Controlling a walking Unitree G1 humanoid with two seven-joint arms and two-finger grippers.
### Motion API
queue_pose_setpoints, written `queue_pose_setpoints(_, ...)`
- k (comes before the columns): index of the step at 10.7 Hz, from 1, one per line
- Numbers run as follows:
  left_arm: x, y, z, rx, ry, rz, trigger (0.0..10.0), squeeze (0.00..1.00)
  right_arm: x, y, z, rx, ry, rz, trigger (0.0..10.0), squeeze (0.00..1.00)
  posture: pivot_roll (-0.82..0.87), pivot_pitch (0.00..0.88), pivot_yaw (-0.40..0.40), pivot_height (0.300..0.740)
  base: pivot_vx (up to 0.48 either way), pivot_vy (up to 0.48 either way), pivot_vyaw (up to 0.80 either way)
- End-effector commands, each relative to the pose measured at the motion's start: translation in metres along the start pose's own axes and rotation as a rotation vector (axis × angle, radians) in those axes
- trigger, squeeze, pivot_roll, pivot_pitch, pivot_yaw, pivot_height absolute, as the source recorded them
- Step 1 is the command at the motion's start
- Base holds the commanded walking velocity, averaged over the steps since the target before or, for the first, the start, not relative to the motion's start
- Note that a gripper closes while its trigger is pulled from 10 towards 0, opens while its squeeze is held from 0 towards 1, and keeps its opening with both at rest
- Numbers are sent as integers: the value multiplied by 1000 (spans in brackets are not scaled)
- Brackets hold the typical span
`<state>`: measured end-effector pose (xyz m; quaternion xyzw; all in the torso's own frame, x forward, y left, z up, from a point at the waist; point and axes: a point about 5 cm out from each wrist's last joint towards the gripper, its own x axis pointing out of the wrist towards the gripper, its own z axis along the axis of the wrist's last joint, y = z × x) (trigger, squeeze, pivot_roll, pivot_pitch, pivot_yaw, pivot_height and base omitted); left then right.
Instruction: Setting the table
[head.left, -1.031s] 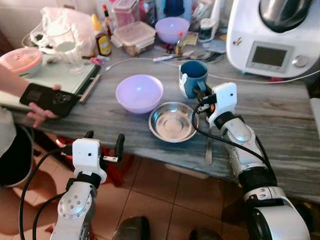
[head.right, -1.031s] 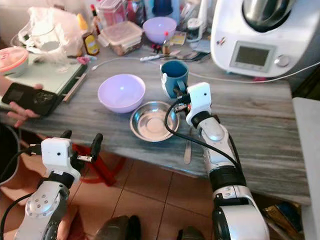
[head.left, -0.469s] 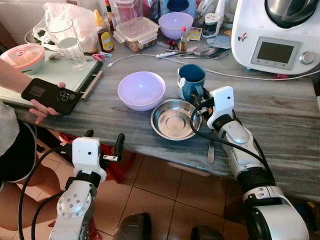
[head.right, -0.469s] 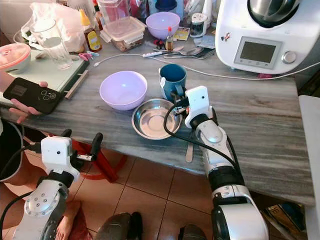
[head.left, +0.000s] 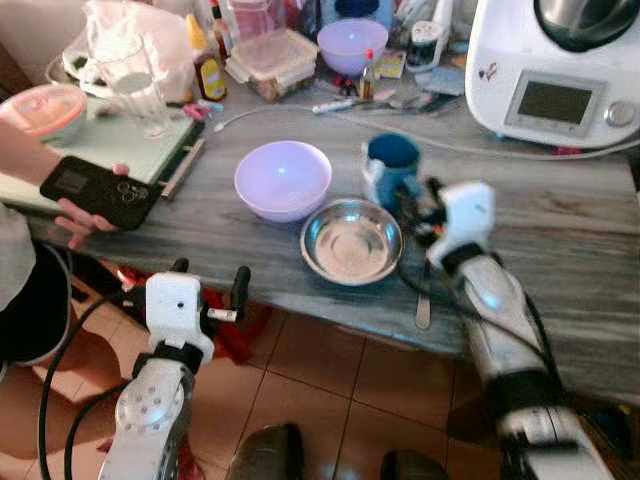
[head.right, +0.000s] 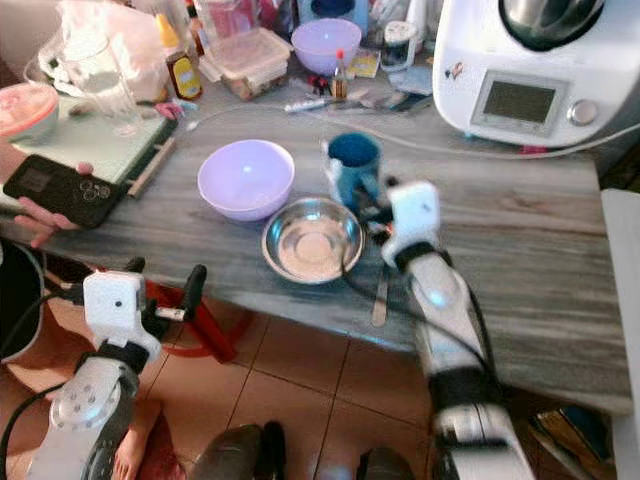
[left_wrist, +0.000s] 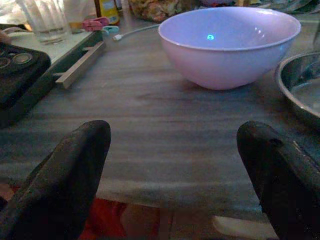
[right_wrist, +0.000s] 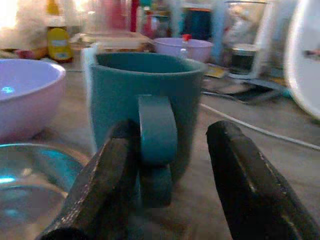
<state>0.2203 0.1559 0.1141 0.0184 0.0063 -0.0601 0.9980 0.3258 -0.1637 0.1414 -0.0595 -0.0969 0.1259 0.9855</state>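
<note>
Reaching over a grey desk (head.left: 250, 250), our right tool (right_wrist: 165, 165) sits at the teal mug (head.left: 390, 165), its two black fingers spread wide with the mug's handle (right_wrist: 156, 135) between them, one finger touching or nearly touching it, not yet closed. The mug stands upright just behind a steel bowl (head.left: 351, 240), and a lilac bowl (head.left: 282, 178) stands to their left. A spoon or similar utensil (head.left: 423, 300) lies near the front edge, partly under our right arm. Our left tool (head.left: 205, 290) hangs near the desk's front edge, a little higher than the desk top, fingers wide, holding nothing. A person's hand (head.left: 85, 215) holds a black phone (head.left: 95, 190) at the far left. We judge the setting as only begun: bowls and mug are bunched together, and the mug is not yet gripped or placed.
</note>
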Motion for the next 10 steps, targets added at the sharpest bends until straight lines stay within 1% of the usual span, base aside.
queue_pose_setpoints(1, 0, 0, -1, -1, 7, -8, 10000, 0, -4, 0, 11, -2, -41, -33, 10000, 1000, 104, 145, 92, 740, 0, 0, 0)
queue_pose_setpoints(2, 3, -1, -2, -2, 7, -12, 10000, 0, -11, -1, 13, -6, -40, -67, 10000, 1000, 91, 137, 93, 740, 0, 0, 0)
queue_pose_setpoints(4, 5, -1, -2, -3, 4, -18, 10000, 0, -18, 0, 16, -25, -38, -90, 10000, 1000, 83, 129, 94, 740, 0, 0, 0)
queue_pose_setpoints(6, 8, -1, -2, -4, 0, -16, 10000, 0, -21, 3, 22, -29, -44, -106, 10000, 1000, 78, 119, 94, 740, 0, 0, 0)
queue_pose_setpoints(7, 8, 3, -2, 8, -4, 23, 10000, 0, -24, 8, 30, -39, -72, -113, 10000, 1000, 76, 111, 94, 740, 0, 0, 0)
queue_pose_setpoints(8, 8, 7, -2, 21, -1, 53, 10000, 0, -26, 10, 32, -41, -80, -111, 10000, 1000, 75, 102, 92, 740, 0, 0, 0)
queue_pose_setpoints(9, 9, 10, -5, 26, 13, 86, 10000, 0, -32, 16, 32, -60, -88, -97, 10000, 1000, 72, 87, 91, 740, 0, 0, 0)
queue_pose_setpoints(10, 11, 12, -8, 28, 20, 108, 10000, 0, -41, 27, 28, -63, -73, -41, 10000, 1000, 64, 65, 86, 740, 0, 0, 688)
